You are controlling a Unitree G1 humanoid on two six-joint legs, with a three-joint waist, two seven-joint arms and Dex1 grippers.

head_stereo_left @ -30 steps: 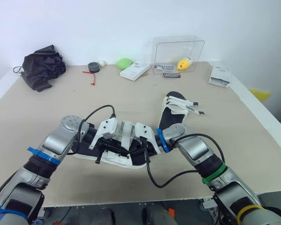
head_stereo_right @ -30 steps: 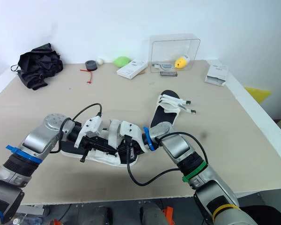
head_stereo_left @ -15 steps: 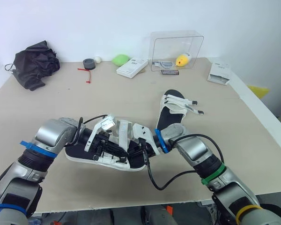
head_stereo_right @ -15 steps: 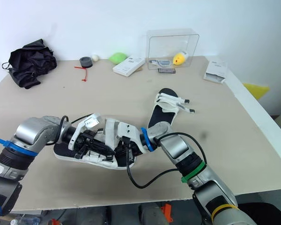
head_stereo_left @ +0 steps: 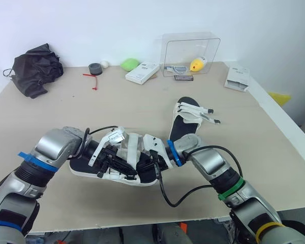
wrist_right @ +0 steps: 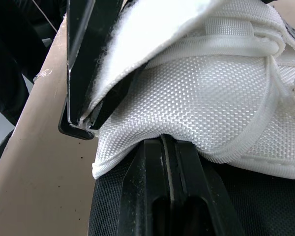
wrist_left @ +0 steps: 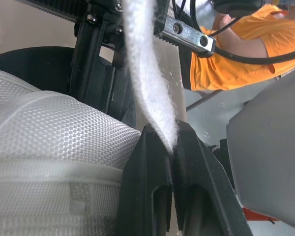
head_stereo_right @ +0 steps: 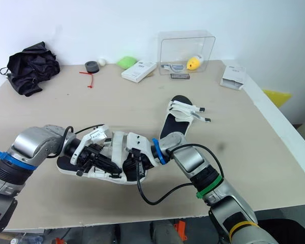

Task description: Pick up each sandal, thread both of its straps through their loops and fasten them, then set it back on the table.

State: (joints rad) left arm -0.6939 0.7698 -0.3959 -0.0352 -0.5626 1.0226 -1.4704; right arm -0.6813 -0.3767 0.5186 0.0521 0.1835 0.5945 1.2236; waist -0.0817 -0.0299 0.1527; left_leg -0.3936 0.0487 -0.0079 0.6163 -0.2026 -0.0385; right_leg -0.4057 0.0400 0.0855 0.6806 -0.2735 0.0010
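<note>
Sandal one (head_stereo_left: pixel 84 166), black-soled with a white mesh upper, lies near the table's (head_stereo_left: pixel 142 107) 6 o'clock edge, lengthwise from 9 to 3 o'clock. Both arms meet over it. The left pincer (wrist_left: pixel 172 135) reaches in from 9 o'clock and is clenched on a fuzzy white strap (wrist_left: pixel 145 73), which stands up from between its two fingertips. The right pincer (wrist_right: pixel 169 142) comes in from 3 o'clock with its fingers pressed together. Their tips touch the lower edge of the mesh upper, but we cannot tell whether any fabric is caught between them.

A second ago the left forearm was slightly lower over the shoe. It has since risen slightly and turned, and is held above the tabletop. The sandal keeps its place, and the right arm has hardly shifted.

Sandal two (head_stereo_left: pixel 188 124) lies flat at about 1 o'clock from the first, apart from it, its white straps loose toward 3 o'clock.

The table is beige, against a white wall. Along its 12 o'clock edge we see:
- a roll of tape (head_stereo_left: pixel 95 67)
- a green lump (head_stereo_left: pixel 128 64)
- a white box (head_stereo_left: pixel 142 72)
- a clear plastic case (head_stereo_left: pixel 190 51) with a yellow thing (head_stereo_left: pixel 197 64) inside

A black bundle of cloth (head_stereo_left: pixel 35 68) sits at 10 o'clock and a white packet (head_stereo_left: pixel 238 80) at 2 o'clock. In the left wrist view a person in an orange shirt (wrist_left: pixel 246 54) stands beyond the table.
</note>
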